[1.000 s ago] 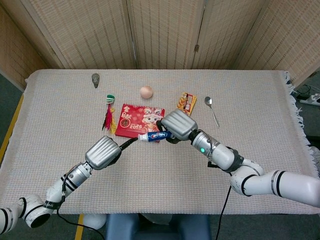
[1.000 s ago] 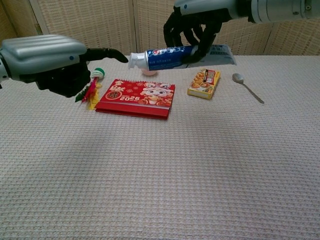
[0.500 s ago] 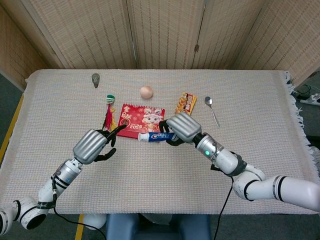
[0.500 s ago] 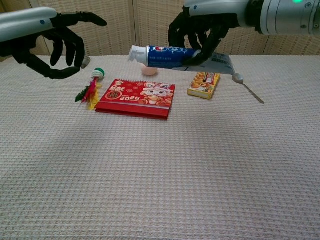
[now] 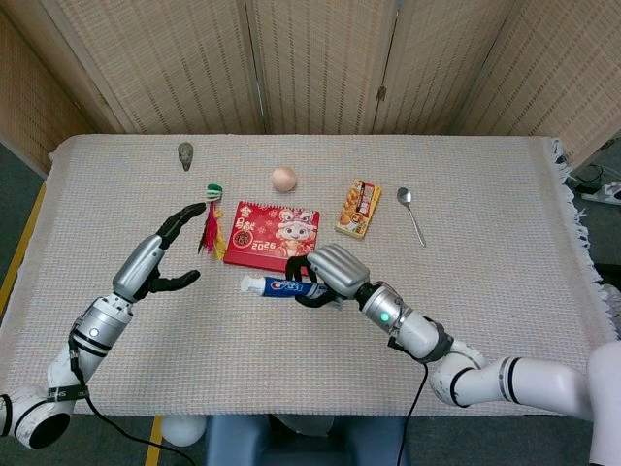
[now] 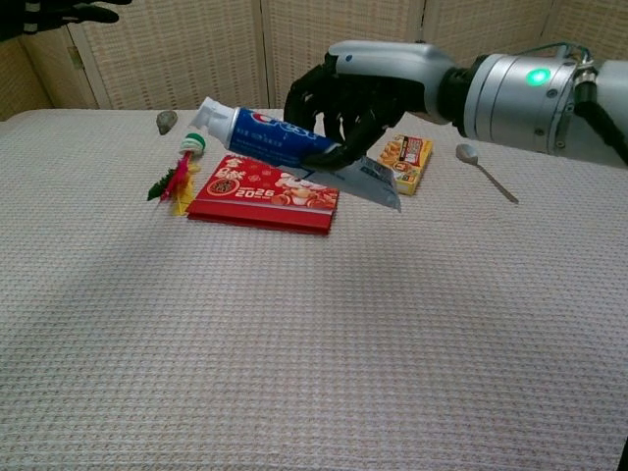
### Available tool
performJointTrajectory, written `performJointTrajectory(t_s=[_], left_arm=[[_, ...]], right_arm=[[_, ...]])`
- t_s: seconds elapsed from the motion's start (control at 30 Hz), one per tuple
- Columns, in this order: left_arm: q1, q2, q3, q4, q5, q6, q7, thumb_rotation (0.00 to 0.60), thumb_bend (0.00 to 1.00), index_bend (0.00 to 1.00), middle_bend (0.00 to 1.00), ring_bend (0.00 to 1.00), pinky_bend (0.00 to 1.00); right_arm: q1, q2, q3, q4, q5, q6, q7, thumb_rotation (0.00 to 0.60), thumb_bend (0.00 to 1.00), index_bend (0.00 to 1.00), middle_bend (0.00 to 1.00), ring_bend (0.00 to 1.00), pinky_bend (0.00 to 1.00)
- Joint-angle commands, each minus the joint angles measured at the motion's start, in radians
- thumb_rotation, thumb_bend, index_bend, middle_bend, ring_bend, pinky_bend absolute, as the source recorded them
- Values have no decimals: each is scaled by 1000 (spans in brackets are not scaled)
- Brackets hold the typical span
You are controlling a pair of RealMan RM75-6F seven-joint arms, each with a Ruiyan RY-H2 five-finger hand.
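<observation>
Toothpaste tube [image 6: 270,138] sits clamped in my right hand [image 6: 355,93], my fingers [image 6: 324,108] curled around its middle; it hangs tilted above the surface [image 5: 485,291], white cap to the left and raised, flat crimped tail to the right and low. Its body is blue and white with red and white lettering I cannot make out. From the head view the tube [image 5: 277,286] lies just near of the red booklet [image 5: 272,234], with my right hand [image 5: 325,275] at the booklet's near right corner.

My left hand [image 5: 165,254] hovers well left of the tube, fingers [image 5: 184,216] spread apart and holding nothing, close to the feathered toy [image 5: 210,225].

That booklet shows gold writing, "2026" by the look of it, beside a cartoon figure. Right of it lies a yellow snack box [image 5: 358,208] with pictures of food; its print is too small to read. Farther right rests a spoon [image 5: 410,212]. At the far side sit an egg [image 5: 283,179] and a small grey stone [image 5: 185,154].
</observation>
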Motion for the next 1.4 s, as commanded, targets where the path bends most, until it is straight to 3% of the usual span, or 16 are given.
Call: performJointTrajectory(t_s=[0.03, 0.13, 0.53, 1.0, 1.4], left_arm=[[-7, -22, -16, -7, -20, -4, 22, 54, 125, 4, 19, 0, 0], [-12, -73, -25, 6, -32, 24, 109, 30, 119, 0, 0, 0, 0], [-43, -206, -49, 16, -73, 55, 306, 27, 118, 0, 0, 0, 0], [-51, -323, -72, 48, -85, 117, 413, 26, 118, 0, 0, 0, 0], [-57, -357, -78, 46, -71, 106, 372, 30, 118, 0, 0, 0, 0]], right_arm=[[-6, -46, 13, 20, -9, 22, 39, 600, 903, 709, 634, 707, 627], [-4, -79, 28, 31, -12, 37, 61, 600, 902, 710, 634, 706, 626], [19, -179, 81, 68, 21, 55, 72, 600, 902, 726, 642, 712, 626], [37, -239, 121, 92, 70, 51, 55, 600, 904, 741, 650, 718, 627], [42, -281, 145, 97, 74, 66, 70, 600, 943, 760, 666, 728, 627]])
